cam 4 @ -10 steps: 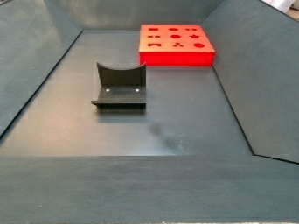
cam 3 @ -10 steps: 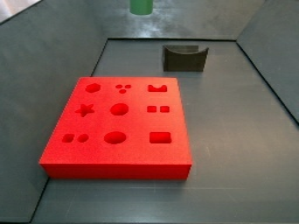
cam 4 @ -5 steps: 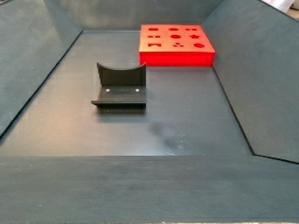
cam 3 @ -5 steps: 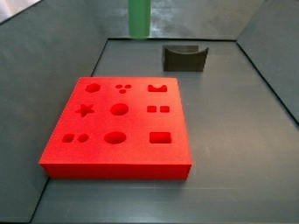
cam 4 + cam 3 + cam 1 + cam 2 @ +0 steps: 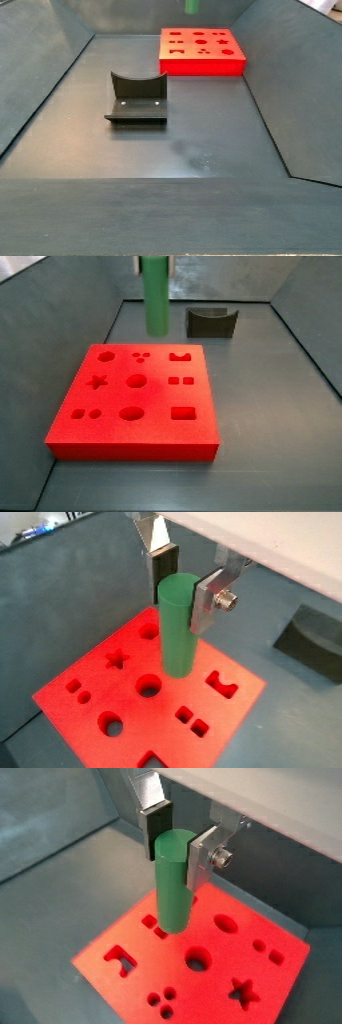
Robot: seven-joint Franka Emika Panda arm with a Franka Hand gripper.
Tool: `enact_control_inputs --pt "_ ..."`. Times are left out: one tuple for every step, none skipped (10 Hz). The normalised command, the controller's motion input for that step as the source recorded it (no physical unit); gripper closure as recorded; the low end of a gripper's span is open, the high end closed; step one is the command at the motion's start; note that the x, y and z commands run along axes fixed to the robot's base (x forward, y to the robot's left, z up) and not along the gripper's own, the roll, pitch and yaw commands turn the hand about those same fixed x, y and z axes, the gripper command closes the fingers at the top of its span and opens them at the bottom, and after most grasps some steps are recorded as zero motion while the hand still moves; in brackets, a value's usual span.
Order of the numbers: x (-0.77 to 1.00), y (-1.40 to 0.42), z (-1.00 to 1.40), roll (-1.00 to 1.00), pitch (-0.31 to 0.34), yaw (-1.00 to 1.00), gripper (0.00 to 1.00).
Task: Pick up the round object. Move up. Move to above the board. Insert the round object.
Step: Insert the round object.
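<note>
A grey-walled bin floor (image 5: 201,150) is shown with three loose items on it or above it: one board, one fixture and one peg. The board (image 5: 134,401), a thick red block, is seen lying flat on the floor in both side views, its top face cut with shaped holes; about ten openings can be counted in a side view, among them a star, several circles, squares and paired ovals. A single dark fixture (image 5: 136,100) is seen standing well apart from the board, nearer the middle of the floor.

One gripper (image 5: 185,584) is pictured above the board, its two silver plates closed narrowly on the upper end of the round object (image 5: 177,627). The peg is held upright, its long axis running straight down from the fingers (image 5: 156,820) toward the red face. In both wrist views its lower end is seen hanging clear of the board, not touching it, over the region of the round holes near the block's middle. In a side view the green peg (image 5: 155,296) is shown above the board's far edge, with a visible gap below its tip.

The coming move is judged to be a descent with a sideways shift, for which the peg's axis must be lined up over a round hole (image 5: 148,688); it is not yet centred.
</note>
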Motion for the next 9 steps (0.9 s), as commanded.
enact_control_inputs --pt "-0.32 0.0 -0.92 0.06 -0.187 -0.04 1.0" --pt "-0.43 -0.06 -0.83 0.1 -0.211 -0.02 1.0" --pt "-0.39 -0.11 -0.83 0.08 -0.226 -0.01 1.0" --pt "-0.27 -0.13 -0.69 0.02 -0.236 0.0 1.0" --pt "-0.09 -0.07 -0.21 -0.05 -0.203 0.0 1.0" --pt "0.0 -0.01 -0.09 -0.02 -0.054 0.0 1.0" --pt "0.0 -0.09 -0.23 0.0 -0.06 0.0 1.0" --pt "0.0 -0.16 -0.32 0.03 -0.076 0.0 1.0" --pt "0.0 -0.22 -0.23 0.13 -0.004 0.0 1.0"
